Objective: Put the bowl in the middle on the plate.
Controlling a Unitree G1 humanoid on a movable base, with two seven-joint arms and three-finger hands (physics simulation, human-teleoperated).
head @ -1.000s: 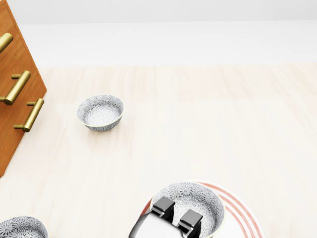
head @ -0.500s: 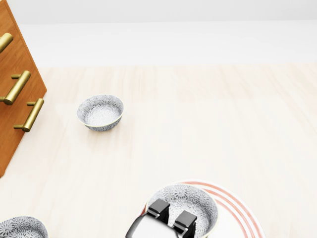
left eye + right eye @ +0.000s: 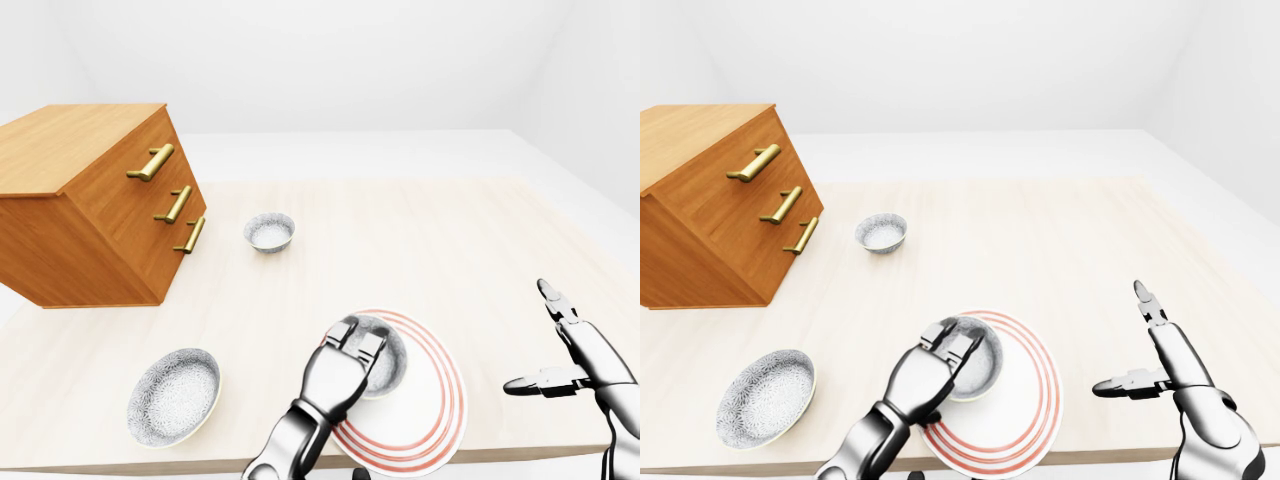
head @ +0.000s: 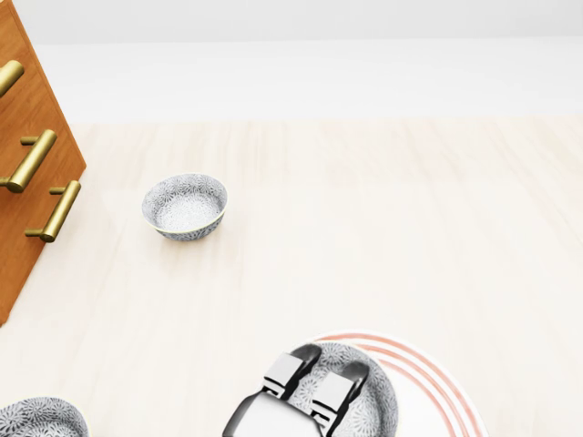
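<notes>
a: how is the bowl (image 3: pixel 392 362) expected to handle?

b: it is judged stiff, glazed and breakable, like ceramic, and fairly light. a smooth rim may slip, so it is best taken at the rim, one wall pinched between fingers inside and thumb outside, and set down softly.

a: how is it held now?

b: two fingers (image 3: pixel 345 333) of the left hand (image 3: pixel 332 380) are hooked over the rim on the bowl's lower-left side and reach inside. the thumb is hidden beneath, so the pinch is inferred, not seen.

a: and the right hand (image 3: pixel 1168 365)?

b: it is spread wide and holds nothing, well apart at the right of the eye views.

a: where is the bowl?

b: it is over the left half of the plate (image 3: pixel 432 405), overlapping the red rings. whether it rests there or is held just above cannot be told.

a: how does it look?

b: small and round, with a fine grey-and-white speckled pattern inside and out and a pale rim. two like bowls are seen on the table (image 3: pixel 420 240): a far bowl (image 3: pixel 269 231) near the drawer chest (image 3: pixel 90 200) and a near bowl (image 3: pixel 174 396) at lower left.
</notes>
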